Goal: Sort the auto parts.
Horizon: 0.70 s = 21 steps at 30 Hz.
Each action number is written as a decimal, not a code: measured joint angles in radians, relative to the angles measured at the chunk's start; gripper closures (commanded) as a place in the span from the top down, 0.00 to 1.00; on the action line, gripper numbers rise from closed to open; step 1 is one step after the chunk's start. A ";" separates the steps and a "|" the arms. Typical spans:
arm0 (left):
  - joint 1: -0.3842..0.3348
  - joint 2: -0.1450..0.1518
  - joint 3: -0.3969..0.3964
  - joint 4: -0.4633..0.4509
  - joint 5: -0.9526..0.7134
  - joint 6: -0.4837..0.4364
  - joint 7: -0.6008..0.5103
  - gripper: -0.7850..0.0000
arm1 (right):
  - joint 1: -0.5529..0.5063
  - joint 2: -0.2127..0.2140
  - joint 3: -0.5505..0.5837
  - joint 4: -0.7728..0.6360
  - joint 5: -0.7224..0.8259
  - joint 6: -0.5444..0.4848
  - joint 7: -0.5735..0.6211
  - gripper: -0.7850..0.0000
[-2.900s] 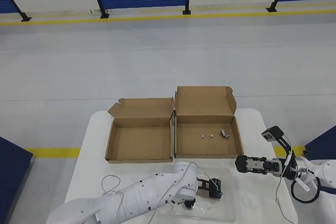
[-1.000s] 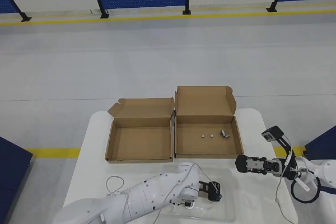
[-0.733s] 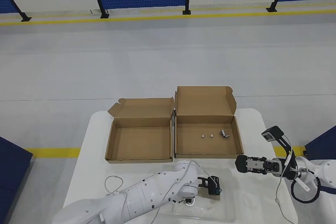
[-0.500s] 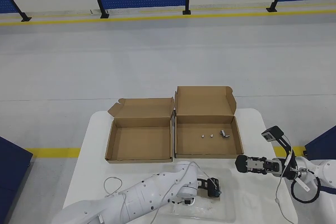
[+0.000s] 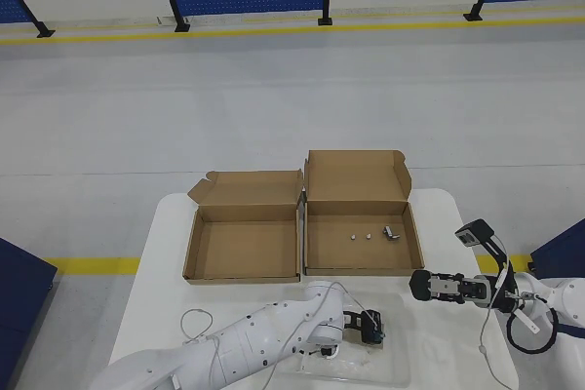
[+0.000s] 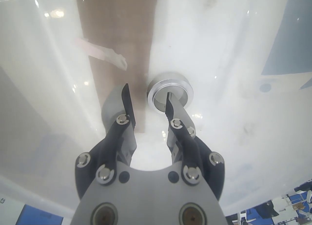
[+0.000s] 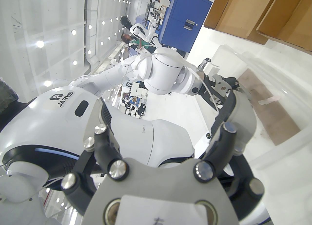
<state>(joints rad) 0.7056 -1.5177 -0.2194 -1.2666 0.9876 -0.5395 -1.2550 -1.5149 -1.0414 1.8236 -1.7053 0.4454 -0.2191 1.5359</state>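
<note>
Left wrist view: straddling the metal ring's [image 6: 170, 81] wall inside the clear tray [image 6: 219, 40], left gripper [image 6: 146, 90] parted (not yet clamping); counting three small parts [image 5: 370, 235] sorted into the cardboard box [image 5: 341, 255] beyond the tray, ring remaining.

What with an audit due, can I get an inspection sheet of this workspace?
Surface: white table.
Job's things: open left box; open right box holding three small parts; metal ring in the clear tray.
Clutter: brown strip at the tray's floor.
Grippers: left claw open, one finger inside the ring; right claw open, over the table beside the tray.
Cables: white loop by the left arm.
Surroundings: grey floor, yellow lines, blue panels.
</note>
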 measured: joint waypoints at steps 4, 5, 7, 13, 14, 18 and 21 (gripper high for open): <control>0.004 -0.003 0.000 0.010 0.003 -0.007 0.000 0.36 | 0.000 0.000 0.000 0.000 0.000 0.000 0.000 1.00; 0.005 -0.005 0.000 0.013 0.003 -0.010 0.000 0.36 | 0.000 0.000 0.000 0.000 0.000 0.000 0.000 1.00; 0.006 -0.007 0.000 0.018 0.004 -0.015 0.001 0.35 | 0.000 0.000 0.000 0.000 0.000 0.000 0.000 1.00; 0.007 -0.017 0.001 0.036 0.009 -0.022 0.006 0.00 | 0.000 0.000 0.000 0.000 0.000 0.000 0.000 1.00; 0.007 -0.019 0.001 0.040 0.010 -0.022 0.007 0.00 | 0.000 0.000 0.000 0.000 0.000 0.000 0.000 1.00; 0.007 -0.024 -0.001 0.047 0.019 -0.013 0.006 0.00 | 0.000 0.000 0.000 0.000 0.000 0.000 0.000 1.00; 0.008 -0.026 -0.003 0.045 0.031 -0.001 0.002 0.00 | 0.000 0.000 0.000 0.000 0.000 0.000 0.000 1.00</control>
<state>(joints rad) 0.7140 -1.5440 -0.2227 -1.2214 1.0181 -0.5409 -1.2532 -1.5149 -1.0414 1.8236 -1.7053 0.4454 -0.2191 1.5359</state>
